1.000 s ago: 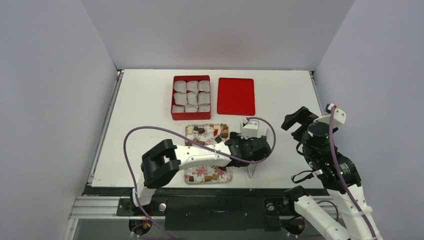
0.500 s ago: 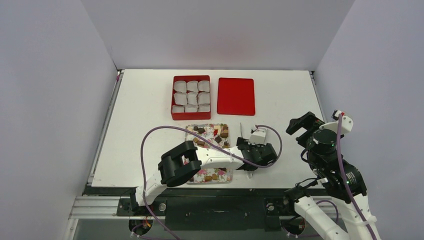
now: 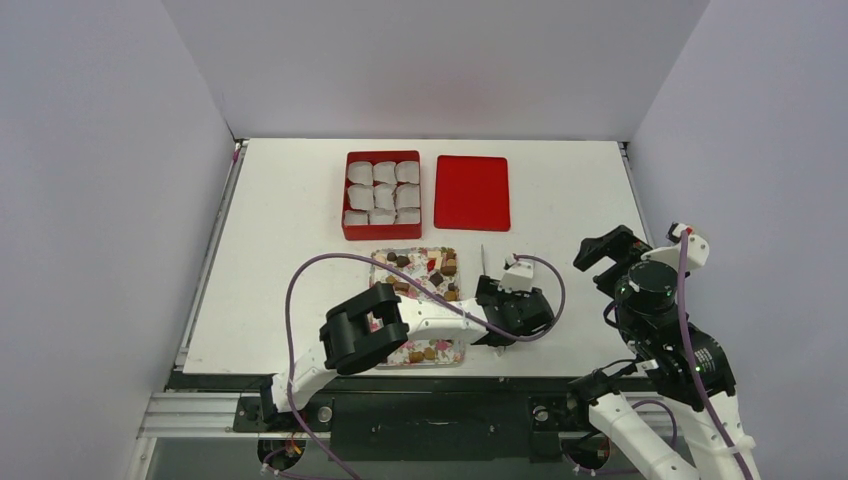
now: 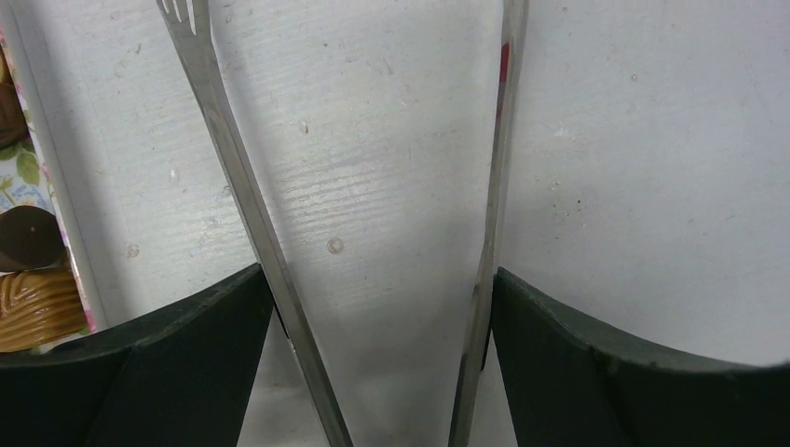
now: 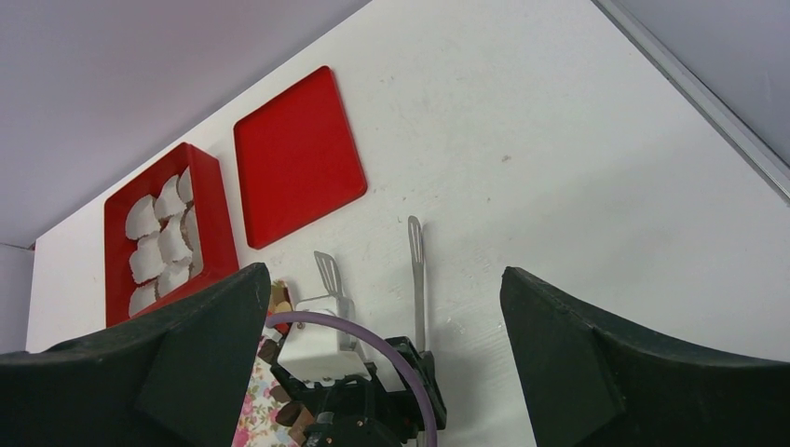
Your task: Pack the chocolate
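Note:
The chocolate lies as many small brown, tan and red pieces on a floral tray. A few pieces show at the left edge of the left wrist view. Metal tongs lie on the table just right of the tray, arms spread. My left gripper is low over them and open. Both tong arms run between its fingers, close against the inner faces. My right gripper is open and empty, raised at the right. From there I see the tongs and the left wrist below.
A red box holding several white paper cups stands at the back centre, its flat red lid beside it on the right. The left arm's purple cable loops over the tray. The box and lid also show in the right wrist view.
My left gripper has come down and slightly right, so that it straddles the tongs near their hinge. My right arm has barely moved. The tongs have not moved.

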You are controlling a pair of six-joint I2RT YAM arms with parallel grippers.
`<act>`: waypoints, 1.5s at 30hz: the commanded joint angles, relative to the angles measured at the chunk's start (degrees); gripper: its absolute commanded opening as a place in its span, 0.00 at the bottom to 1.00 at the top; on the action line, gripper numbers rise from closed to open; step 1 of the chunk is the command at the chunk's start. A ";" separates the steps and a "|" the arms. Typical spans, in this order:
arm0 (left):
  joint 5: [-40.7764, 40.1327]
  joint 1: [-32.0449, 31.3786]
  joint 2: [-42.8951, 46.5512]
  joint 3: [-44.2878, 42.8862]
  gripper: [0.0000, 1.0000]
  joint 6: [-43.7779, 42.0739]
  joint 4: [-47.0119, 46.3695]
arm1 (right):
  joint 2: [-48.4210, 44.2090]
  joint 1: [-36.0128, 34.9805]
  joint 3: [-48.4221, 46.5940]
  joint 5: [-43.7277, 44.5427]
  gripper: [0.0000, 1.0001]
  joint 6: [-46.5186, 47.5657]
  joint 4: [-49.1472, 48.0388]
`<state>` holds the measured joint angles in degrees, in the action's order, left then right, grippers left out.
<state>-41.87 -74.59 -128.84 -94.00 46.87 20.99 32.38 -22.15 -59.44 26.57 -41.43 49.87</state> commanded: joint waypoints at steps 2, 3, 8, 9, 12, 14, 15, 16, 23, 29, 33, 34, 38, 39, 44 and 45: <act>-3.12 -0.25 -0.50 1.25 0.78 0.24 -3.46 | -0.60 0.15 0.63 -0.36 0.89 -0.62 -0.71; -3.39 -0.29 -0.47 1.39 0.78 0.37 -3.71 | -0.51 0.17 0.81 -0.46 0.89 -0.61 -0.77; -5.21 -0.47 -0.69 1.32 0.74 1.22 -3.66 | -0.31 0.18 1.04 -1.12 0.88 -0.76 -0.86; -5.27 -0.47 -0.66 1.39 0.71 1.10 -3.83 | -0.31 0.18 1.06 -1.11 0.88 -0.76 -0.90; -5.45 -0.45 0.50 1.67 0.60 -0.49 -4.51 | -0.31 0.18 1.24 -1.18 0.88 -0.61 -0.91; -5.58 -0.40 2.33 2.45 0.52 -1.57 -4.94 | -0.30 0.18 1.16 -1.20 0.88 -0.44 -0.86; -5.68 -0.39 3.13 3.04 0.51 -2.39 -5.07 | -0.35 0.18 1.12 -1.22 0.88 -0.38 -0.89; -5.81 -0.39 4.73 3.34 0.49 -2.75 -5.03 | -0.38 0.18 0.94 -1.19 0.88 -0.29 -0.84; -5.25 -0.38 14.22 6.11 0.41 -6.89 -4.14 | 0.44 0.22 -0.79 -0.45 0.88 0.02 -0.25; -4.95 0.05 21.17 7.02 0.40 -7.72 0.26 | 2.03 0.18 -1.31 0.71 0.88 0.26 -0.71; -4.55 1.93 26.74 8.01 0.40 -7.34 3.72 | 5.82 0.18 -2.76 -0.58 0.90 1.31 -1.86; -4.12 2.40 28.54 8.12 0.41 -7.50 5.07 | 6.72 0.25 -3.13 -1.15 0.91 1.55 -2.51; -0.22 7.87 33.57 7.08 0.41 -9.14 9.08 | 13.31 0.32 -6.74 -4.03 0.91 2.11 -4.12; 0.52 8.93 35.21 6.86 0.41 -9.59 9.60 | 15.58 0.34 -8.19 -4.62 0.91 2.20 -4.86; 7.19 18.98 38.85 3.44 0.41 -12.77 14.76 | 24.22 1.88 -14.91 -9.93 0.92 2.44 -6.56; 7.83 20.24 38.93 2.06 0.41 -13.21 16.29 | 26.92 2.89 -15.92 -12.74 0.92 2.19 -6.63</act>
<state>-38.74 -59.53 -93.32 -86.59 36.91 31.73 53.32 -21.39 -69.82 20.56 -39.88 46.68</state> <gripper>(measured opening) 0.413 0.916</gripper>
